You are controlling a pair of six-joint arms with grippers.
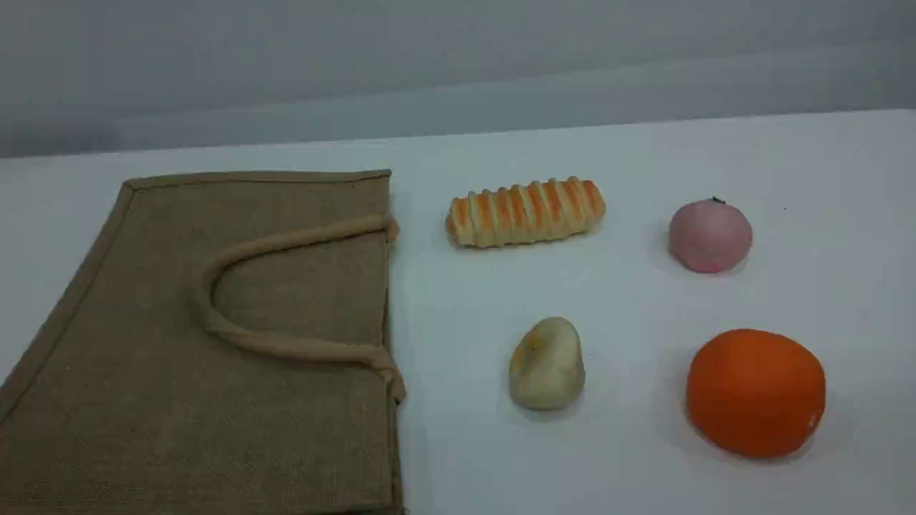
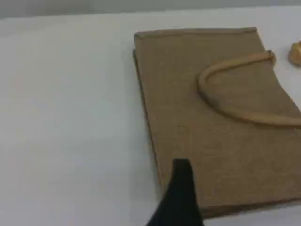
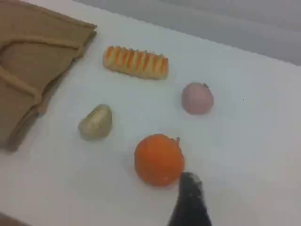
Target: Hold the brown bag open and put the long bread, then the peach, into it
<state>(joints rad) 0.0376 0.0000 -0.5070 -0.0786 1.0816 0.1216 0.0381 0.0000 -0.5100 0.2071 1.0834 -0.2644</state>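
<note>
Jute brown bag lies flat, long bread and peach outside; both claws spread.

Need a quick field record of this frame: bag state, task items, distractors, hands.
bag: brown bag lies flat on the table's left side, closed, one handle on top
first item: long bread on the table, right of the bag, apart from it
second item: peach further right, at the back
distractors: beige lump and orange at the front
left hand: open, empty, over the bag's edge
right hand: open, empty, high above the table
progress: nothing in the bag yet
</note>
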